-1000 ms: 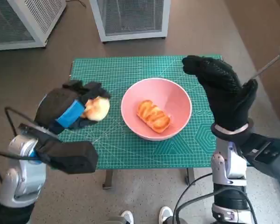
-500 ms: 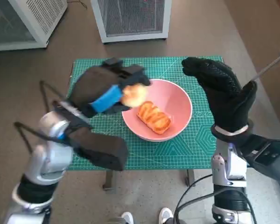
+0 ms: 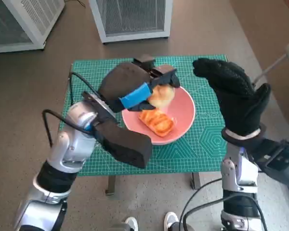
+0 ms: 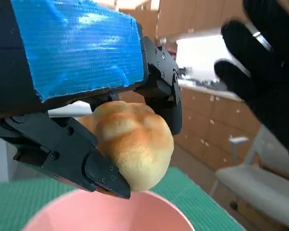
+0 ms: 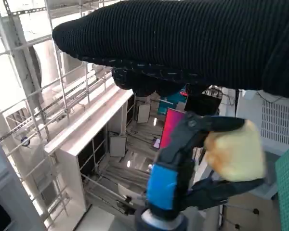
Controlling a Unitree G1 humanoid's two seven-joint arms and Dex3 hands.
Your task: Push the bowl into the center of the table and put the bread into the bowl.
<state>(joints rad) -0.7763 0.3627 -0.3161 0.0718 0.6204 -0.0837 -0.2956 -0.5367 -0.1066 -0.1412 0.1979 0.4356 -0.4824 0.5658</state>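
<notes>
- The blue-taped black left hand [image 3: 135,89] gripped a round golden bread roll [image 3: 161,96] above the pink round bowl [image 3: 185,120], mid-table on the green cutting mat [image 3: 202,144].
- A glazed pastry [image 3: 156,121] lay inside the bowl.
- The black knitted right hand [image 3: 233,98] stood raised beside the bowl, fingers spread, empty.

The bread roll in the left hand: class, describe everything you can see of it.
The bread roll is round and pale golden, browner on top, with a soft-looking, slightly creased crust. The left hand grips it between black fingers, holding it in the air above the pink bowl, clear of the rim. It touches nothing but the fingers.
</notes>
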